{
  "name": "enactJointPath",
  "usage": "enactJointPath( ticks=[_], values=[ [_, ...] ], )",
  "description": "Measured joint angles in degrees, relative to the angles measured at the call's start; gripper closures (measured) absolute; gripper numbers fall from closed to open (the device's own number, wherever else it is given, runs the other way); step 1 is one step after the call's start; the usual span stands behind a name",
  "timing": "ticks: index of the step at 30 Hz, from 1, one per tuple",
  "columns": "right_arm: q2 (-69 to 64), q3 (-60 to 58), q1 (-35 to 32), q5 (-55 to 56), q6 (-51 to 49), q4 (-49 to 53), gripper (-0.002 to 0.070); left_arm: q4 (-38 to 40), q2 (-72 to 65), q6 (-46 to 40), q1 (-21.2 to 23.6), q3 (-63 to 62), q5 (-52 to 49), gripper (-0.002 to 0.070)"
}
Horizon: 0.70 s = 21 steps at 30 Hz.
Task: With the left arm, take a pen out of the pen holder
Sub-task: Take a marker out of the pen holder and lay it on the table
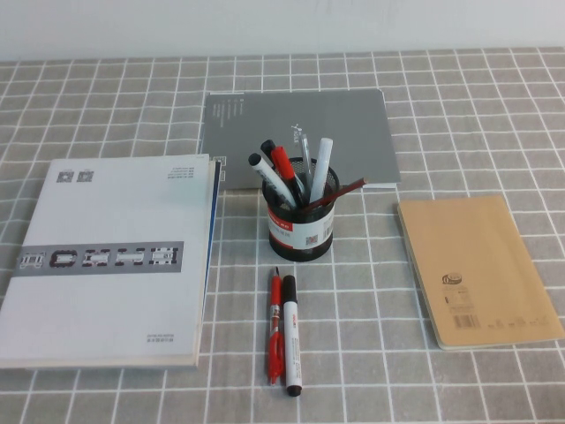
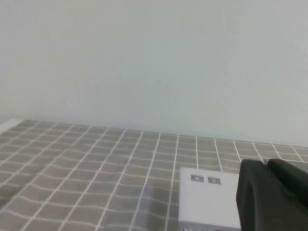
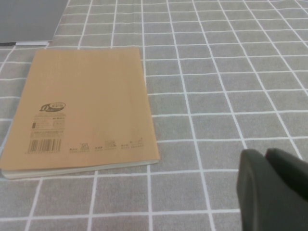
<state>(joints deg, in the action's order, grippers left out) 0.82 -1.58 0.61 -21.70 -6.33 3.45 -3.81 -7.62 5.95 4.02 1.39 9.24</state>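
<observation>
A black mesh pen holder (image 1: pixel 302 221) stands at the table's middle, holding several pens and markers (image 1: pixel 281 168). In front of it a red pen (image 1: pixel 274 329) and a black-and-white marker (image 1: pixel 291 336) lie side by side on the cloth. Only a bit of my right gripper shows in the high view. My left gripper (image 2: pixel 264 162) is shut and empty, low over the near-left table beside the white book (image 2: pixel 207 197); the holder is outside its wrist view. My right gripper (image 3: pixel 263 153) is shut and empty, over the checked cloth to the right of the tan notebook (image 3: pixel 86 106).
A large white book (image 1: pixel 110 261) lies left of the holder. A grey book (image 1: pixel 300 132) sits behind it, and a tan notebook (image 1: pixel 477 269) lies to the right. A grey checked cloth (image 1: pixel 371 353) covers the table, with a pale wall behind.
</observation>
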Motion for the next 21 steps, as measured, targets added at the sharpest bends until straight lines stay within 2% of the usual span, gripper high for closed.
enactJointPath(
  ticks=[4, 13, 21],
  values=[
    [0.00, 0.00, 0.00, 0.00, 0.00, 0.00, 0.0689, 2.69, 3.82, -0.97, -2.17, 0.00, -8.16, 0.0676],
    [0.00, 0.00, 0.00, 0.00, 0.00, 0.00, 0.0689, 13.98, 7.79, -10.80, -5.87, 0.00, -28.67, 0.0676],
    [0.00, 0.00, 0.00, 0.00, 0.00, 0.00, 0.0689, 15.44, 7.79, -15.50, -6.20, 0.00, -30.61, 0.0676]
  ],
)
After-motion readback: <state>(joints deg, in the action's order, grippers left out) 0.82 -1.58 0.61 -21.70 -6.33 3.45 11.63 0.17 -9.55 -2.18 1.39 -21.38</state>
